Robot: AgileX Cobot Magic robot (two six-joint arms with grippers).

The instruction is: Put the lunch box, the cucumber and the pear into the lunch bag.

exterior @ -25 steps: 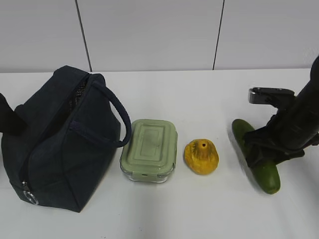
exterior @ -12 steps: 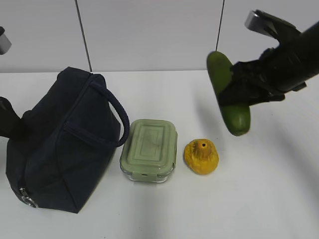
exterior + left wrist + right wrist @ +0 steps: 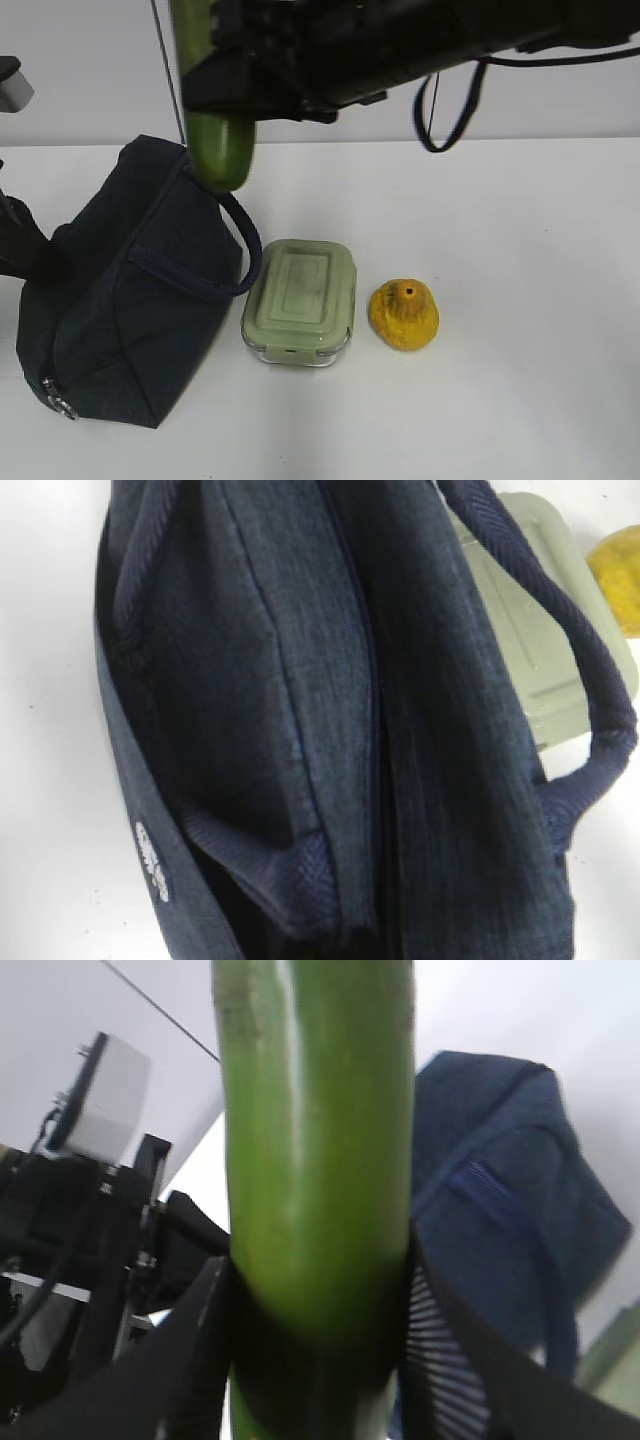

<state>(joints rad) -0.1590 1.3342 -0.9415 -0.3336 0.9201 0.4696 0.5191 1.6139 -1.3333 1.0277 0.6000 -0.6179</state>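
My right gripper [image 3: 222, 62] reaches across to the left, shut on the dark green cucumber [image 3: 215, 125], which hangs upright just above the dark navy lunch bag [image 3: 120, 300]. In the right wrist view the cucumber [image 3: 315, 1160] sits between the black fingers [image 3: 190, 1360] with the bag [image 3: 510, 1210] behind. My left gripper [image 3: 18, 245] is at the bag's left side; the bag [image 3: 300, 730] fills its view, hides its fingers, and its fabric is drawn up to it. The green-lidded lunch box [image 3: 300, 300] and yellow pear [image 3: 404, 314] lie on the table, right of the bag.
The bag's strap handle [image 3: 240, 250] loops toward the lunch box, and its metal ring pull [image 3: 62, 405] hangs at the front lower corner. The white table [image 3: 530, 380] runs to the right. A white wall stands behind.
My right gripper lifted the cucumber off the table at the right and carried it up and left to above the bag. The bag's top has shifted and its opening no longer shows.
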